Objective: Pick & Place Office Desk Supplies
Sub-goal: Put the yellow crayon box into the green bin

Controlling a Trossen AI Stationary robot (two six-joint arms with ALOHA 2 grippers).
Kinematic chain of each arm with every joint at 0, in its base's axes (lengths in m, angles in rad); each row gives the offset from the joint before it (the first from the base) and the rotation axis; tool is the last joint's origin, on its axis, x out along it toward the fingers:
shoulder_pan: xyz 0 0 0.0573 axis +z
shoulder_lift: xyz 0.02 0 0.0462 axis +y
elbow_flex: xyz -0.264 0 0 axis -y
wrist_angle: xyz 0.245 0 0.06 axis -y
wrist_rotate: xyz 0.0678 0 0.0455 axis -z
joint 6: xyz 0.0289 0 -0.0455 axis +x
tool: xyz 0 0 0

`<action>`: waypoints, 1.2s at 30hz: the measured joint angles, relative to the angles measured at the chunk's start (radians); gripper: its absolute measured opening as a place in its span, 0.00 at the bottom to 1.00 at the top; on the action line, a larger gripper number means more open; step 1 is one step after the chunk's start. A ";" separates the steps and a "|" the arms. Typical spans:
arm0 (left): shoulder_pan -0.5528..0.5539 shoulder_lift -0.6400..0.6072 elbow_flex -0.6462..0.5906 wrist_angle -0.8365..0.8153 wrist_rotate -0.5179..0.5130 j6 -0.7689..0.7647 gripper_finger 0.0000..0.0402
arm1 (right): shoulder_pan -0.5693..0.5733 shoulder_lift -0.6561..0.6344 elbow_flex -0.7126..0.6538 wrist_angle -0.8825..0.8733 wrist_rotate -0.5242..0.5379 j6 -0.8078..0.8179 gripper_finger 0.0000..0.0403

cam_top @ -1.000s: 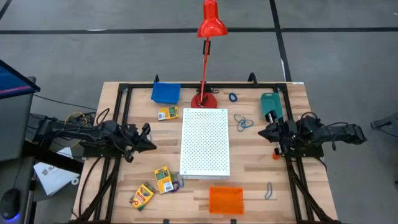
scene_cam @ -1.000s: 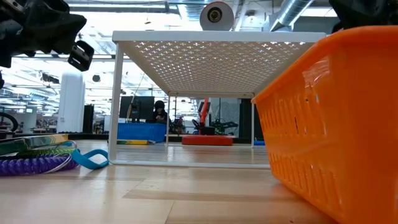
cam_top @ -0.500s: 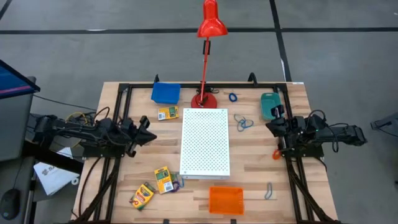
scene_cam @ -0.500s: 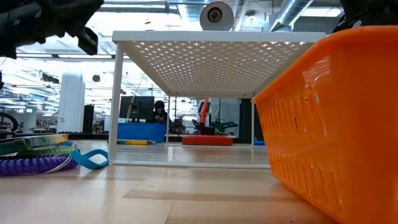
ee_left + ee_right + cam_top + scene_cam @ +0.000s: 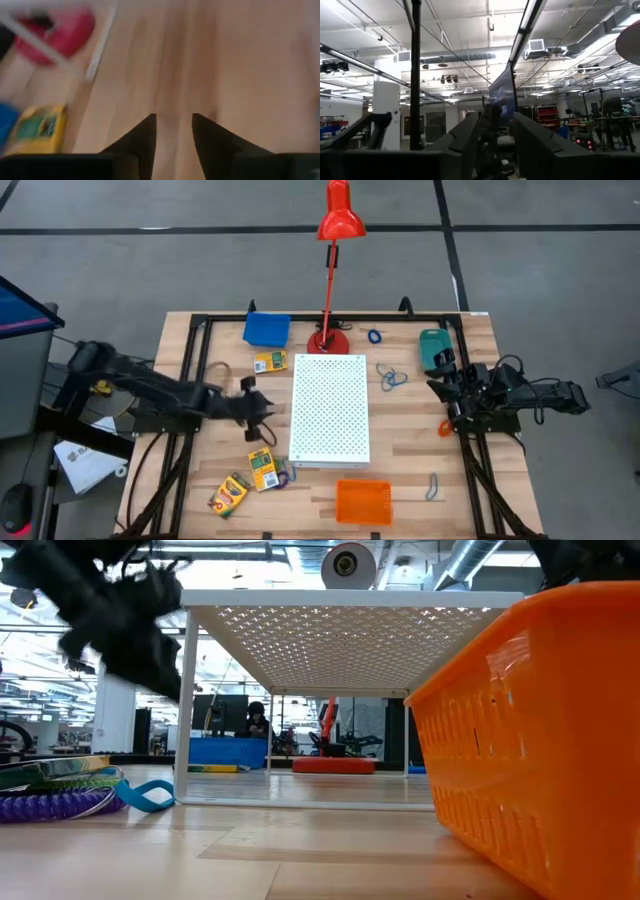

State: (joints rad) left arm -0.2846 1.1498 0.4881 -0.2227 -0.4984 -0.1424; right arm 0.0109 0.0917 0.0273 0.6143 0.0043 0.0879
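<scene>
— What stands at the table's far edge?
— A red desk lamp (image 5: 332,240), its round base (image 5: 328,340) set on the wooden table (image 5: 410,440) near the middle of that edge, its shade reaching out beyond the table over the grey floor (image 5: 150,270).

— And at the centre?
— A white perforated board (image 5: 329,409), a long rectangle running from near the lamp base toward the near edge. The low view shows it raised on thin white legs (image 5: 186,710).

— Anything beyond the table?
— A person (image 5: 257,720) sits in the workshop behind, under ceiling ducts (image 5: 470,50).
</scene>
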 joint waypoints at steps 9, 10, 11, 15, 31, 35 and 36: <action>0.025 0.131 0.043 -0.090 -0.345 0.036 0.39 | 0.000 0.000 0.001 0.019 0.049 -0.005 0.48; 0.053 0.130 0.043 -0.091 -0.328 0.036 0.39 | 0.000 0.000 0.001 0.020 0.049 -0.005 0.50; 0.089 0.126 0.043 -0.091 -0.305 0.036 0.39 | 0.000 0.000 0.001 0.022 0.049 -0.005 0.51; 0.232 0.093 0.043 -0.173 -0.175 0.036 0.39 | 0.000 0.000 0.001 0.022 0.049 -0.006 0.54; 0.518 0.074 0.034 -0.200 0.072 0.264 0.27 | 0.002 0.000 0.001 0.008 0.048 0.017 0.54; 0.538 0.107 -0.017 -0.118 0.074 0.265 0.26 | 0.003 0.000 0.001 0.012 0.047 0.018 0.54; 0.540 0.112 -0.031 -0.099 0.074 0.266 0.26 | 0.003 0.000 0.001 0.012 0.046 0.018 0.54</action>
State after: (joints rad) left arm 0.2554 1.2618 0.4574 -0.3214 -0.4240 0.1234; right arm 0.0139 0.0921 0.0284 0.6262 0.0502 0.1058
